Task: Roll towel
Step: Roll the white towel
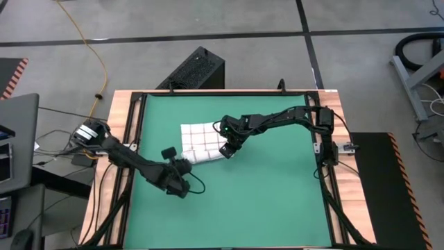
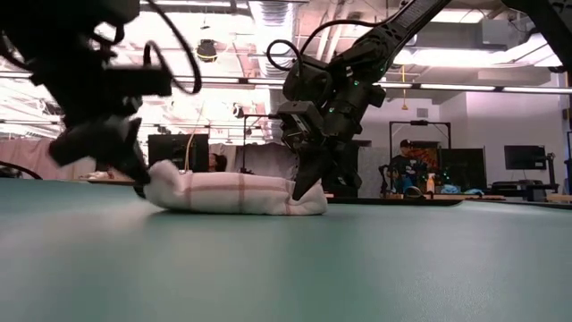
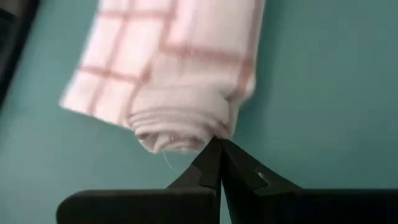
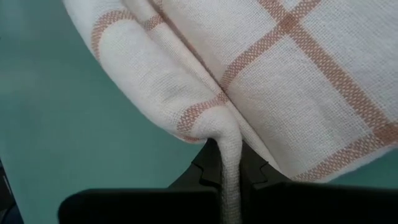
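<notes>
Smooth green mat in front of you, soft woven red-checked towel half rolled mid-mat, right gripper pinching a cloth fold, left gripper closed tight, empty, touching the roll's end.

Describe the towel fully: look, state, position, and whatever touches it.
The towel is soft white woven cloth with a thin red check grid. It lies on the green mat, partly rolled: the edge nearest the left gripper is wound into a tight roll, its spiral end showing in the left wrist view, while the rest lies flat. The left gripper, shut, has its tips at that roll end. The right gripper is shut on a pinched fold of cloth at the roll's other end.
</notes>
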